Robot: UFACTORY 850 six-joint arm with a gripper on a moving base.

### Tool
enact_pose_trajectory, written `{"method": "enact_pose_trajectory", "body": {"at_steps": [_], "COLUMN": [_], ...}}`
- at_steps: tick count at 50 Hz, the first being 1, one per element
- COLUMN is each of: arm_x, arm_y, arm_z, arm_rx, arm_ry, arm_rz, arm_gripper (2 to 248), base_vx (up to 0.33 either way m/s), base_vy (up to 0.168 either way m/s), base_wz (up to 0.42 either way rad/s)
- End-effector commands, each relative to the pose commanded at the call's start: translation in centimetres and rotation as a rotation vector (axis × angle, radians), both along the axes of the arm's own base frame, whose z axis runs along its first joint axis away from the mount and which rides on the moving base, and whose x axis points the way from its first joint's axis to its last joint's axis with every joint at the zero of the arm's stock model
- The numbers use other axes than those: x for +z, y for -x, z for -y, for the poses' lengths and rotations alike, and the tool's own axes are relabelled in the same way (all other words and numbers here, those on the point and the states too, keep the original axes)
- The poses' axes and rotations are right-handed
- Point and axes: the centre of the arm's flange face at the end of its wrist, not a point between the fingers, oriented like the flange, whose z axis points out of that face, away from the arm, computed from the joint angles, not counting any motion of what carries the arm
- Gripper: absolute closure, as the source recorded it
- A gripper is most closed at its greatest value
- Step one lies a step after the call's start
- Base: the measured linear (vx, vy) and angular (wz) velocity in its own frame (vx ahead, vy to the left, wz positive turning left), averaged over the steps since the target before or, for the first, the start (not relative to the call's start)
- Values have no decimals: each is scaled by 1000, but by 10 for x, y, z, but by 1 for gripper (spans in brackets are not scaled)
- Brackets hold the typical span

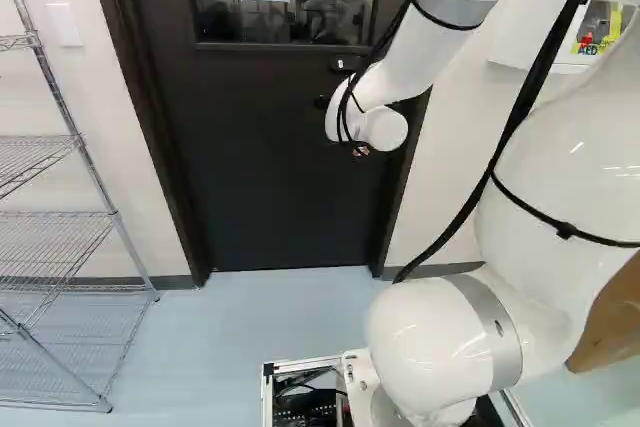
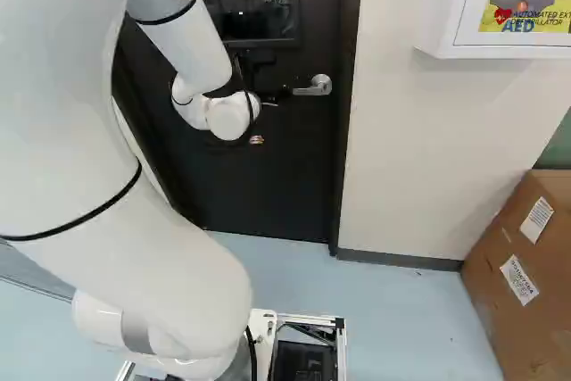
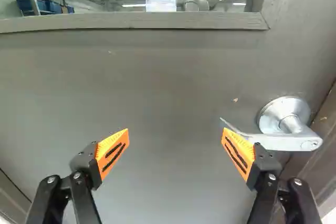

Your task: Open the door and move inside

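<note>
Jaws stand spread, two orange pads point(image 3: 112, 153) pinching nothing. One lever handle point(image 2: 312, 86), upper middle of the right base view, lies to the right of our one arm point(image 2: 192, 46), long axis roughly level, its free end by the nearer pad. We judge the next move goes rightward. Outward we count one door point(image 1: 270, 177), one window point(image 1: 285, 9), one wall cabinet point(image 2: 446, 6), one carton point(image 2: 526, 265).
</note>
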Motion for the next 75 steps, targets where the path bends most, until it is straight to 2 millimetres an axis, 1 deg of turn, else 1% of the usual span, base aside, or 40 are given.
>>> {"method": "enact_pose_trajectory", "body": {"at_steps": [12,29,41,48,52,62,75], "arm_x": [12,30,43,48,51,51,39], "arm_y": [-1,-7,-25,-37,-42,-44,-44], "arm_z": [2,18,29,34,37,41,42], "arm_rx": [-5,-41,-63,-73,-78,-85,-87], "arm_ry": [0,0,1,2,1,1,0], "arm_rz": [28,66,89,79,70,40,11], "arm_gripper": [3,3,3,3,3,3,3], "base_vx": [0,0,0,0,0,0,0], "base_vy": [0,0,0,0,0,0,0], "base_wz": [0,0,0,0,0,0,0]}}
